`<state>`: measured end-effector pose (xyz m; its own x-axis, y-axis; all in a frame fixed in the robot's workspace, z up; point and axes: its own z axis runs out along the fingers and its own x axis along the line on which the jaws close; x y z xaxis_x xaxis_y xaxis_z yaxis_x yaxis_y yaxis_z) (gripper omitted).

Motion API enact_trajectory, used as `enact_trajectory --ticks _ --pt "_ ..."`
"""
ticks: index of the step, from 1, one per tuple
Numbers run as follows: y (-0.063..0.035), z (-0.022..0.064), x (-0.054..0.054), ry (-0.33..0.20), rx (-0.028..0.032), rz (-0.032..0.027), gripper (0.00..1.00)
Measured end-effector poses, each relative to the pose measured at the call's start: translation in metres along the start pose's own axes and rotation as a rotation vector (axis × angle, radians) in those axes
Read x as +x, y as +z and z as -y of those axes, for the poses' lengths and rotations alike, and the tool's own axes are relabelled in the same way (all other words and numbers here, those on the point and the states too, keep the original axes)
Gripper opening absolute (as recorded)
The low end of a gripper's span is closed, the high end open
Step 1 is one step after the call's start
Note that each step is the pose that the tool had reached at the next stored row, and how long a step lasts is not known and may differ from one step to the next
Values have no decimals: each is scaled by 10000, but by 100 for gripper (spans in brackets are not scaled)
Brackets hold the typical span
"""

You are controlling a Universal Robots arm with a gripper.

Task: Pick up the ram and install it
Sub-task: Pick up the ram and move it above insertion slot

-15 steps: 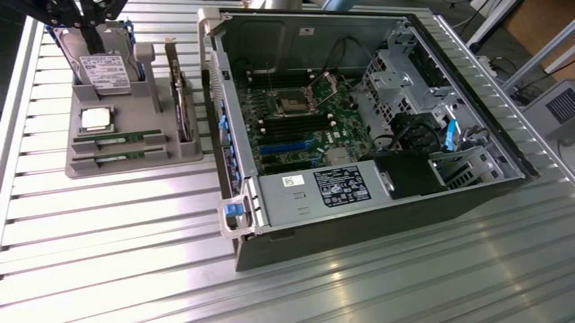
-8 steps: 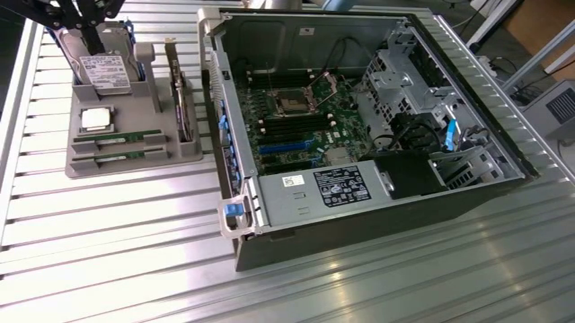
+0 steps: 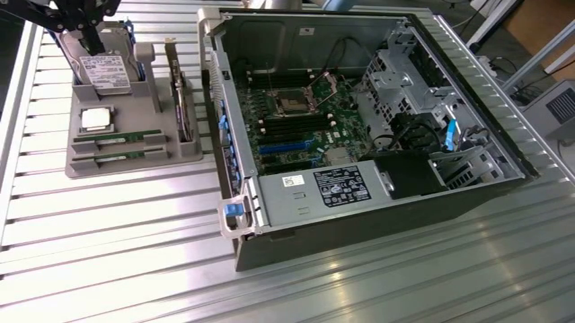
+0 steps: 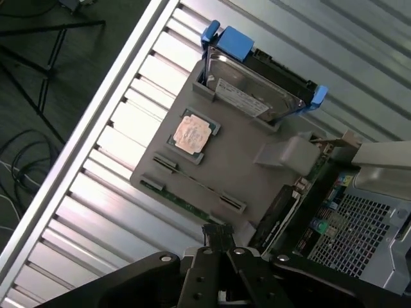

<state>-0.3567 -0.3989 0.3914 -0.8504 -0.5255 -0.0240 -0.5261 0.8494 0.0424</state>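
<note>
Two ram sticks (image 3: 118, 137) on edge in the grey tray (image 3: 134, 108), apart from the clenched, empty jaws

Ext. cam: high up, tilted down, set well back. Takes in whole open PC case (image 3: 378, 225) mid-frame, ribbed metal surface (image 3: 108, 222) around it, parts tray (image 3: 134, 120) at the exterior view's left. Wrist cam: on arm above tray, facing down past own jaws, much nearer. Both share tray w/ hard drive (image 3: 106, 70), processor chip (image 3: 96, 118), plus case edge beside tray.
</note>
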Motion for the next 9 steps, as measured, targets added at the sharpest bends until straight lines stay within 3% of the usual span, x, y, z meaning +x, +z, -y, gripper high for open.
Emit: enact_trajectory --ticks 3,9 --pt "2 0 0 -500 -9 -23 10" --pt "5 0 0 -2016 -35 -95 10"
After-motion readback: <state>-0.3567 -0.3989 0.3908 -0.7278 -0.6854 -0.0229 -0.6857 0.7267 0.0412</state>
